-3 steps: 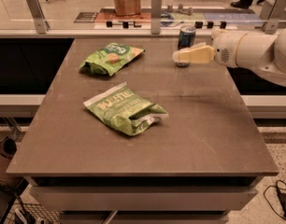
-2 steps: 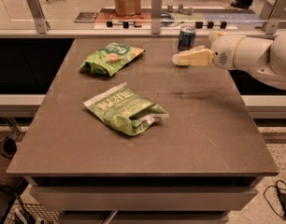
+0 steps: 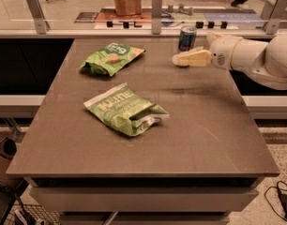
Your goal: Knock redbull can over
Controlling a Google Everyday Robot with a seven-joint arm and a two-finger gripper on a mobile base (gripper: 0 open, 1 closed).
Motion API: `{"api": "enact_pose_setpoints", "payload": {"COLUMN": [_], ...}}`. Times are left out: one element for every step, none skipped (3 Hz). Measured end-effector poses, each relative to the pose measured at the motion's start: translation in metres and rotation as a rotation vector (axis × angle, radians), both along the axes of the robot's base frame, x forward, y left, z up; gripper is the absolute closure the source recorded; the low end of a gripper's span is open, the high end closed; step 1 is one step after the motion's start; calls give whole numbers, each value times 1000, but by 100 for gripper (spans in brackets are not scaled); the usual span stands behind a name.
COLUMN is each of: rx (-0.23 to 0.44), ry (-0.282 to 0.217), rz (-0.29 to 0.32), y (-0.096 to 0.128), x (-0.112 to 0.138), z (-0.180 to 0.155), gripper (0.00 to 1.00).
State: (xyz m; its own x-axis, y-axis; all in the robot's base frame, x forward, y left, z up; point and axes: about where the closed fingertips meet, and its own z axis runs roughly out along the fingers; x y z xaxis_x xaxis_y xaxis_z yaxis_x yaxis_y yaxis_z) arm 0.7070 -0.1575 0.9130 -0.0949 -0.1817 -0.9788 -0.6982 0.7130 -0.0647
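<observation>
The redbull can (image 3: 187, 38) stands upright near the far edge of the brown table (image 3: 200, 125), right of centre. It is blue and silver with a silver top. My gripper (image 3: 181, 59) reaches in from the right on a white arm (image 3: 256, 57). Its pale fingers (image 3: 192, 58) point left, just in front of and slightly below the can, close to it. I cannot tell if they touch the can.
Two green chip bags lie on the table: one (image 3: 110, 57) at the far left, one (image 3: 127, 109) in the middle. A glass barrier with metal posts (image 3: 156, 8) runs along the far edge. A cable (image 3: 282, 196) lies on the floor at right.
The gripper and arm have moved slightly and stay just in front of the can. The can still stands upright in the same place.
</observation>
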Motion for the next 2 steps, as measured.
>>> {"api": "enact_pose_setpoints", "payload": {"rx": [6,18], "ry": [-6,-7], "rz": [-10,-29], "y": [7,13], "x": [9,18], "z": [-4,-9], "gripper": [0,0]}}
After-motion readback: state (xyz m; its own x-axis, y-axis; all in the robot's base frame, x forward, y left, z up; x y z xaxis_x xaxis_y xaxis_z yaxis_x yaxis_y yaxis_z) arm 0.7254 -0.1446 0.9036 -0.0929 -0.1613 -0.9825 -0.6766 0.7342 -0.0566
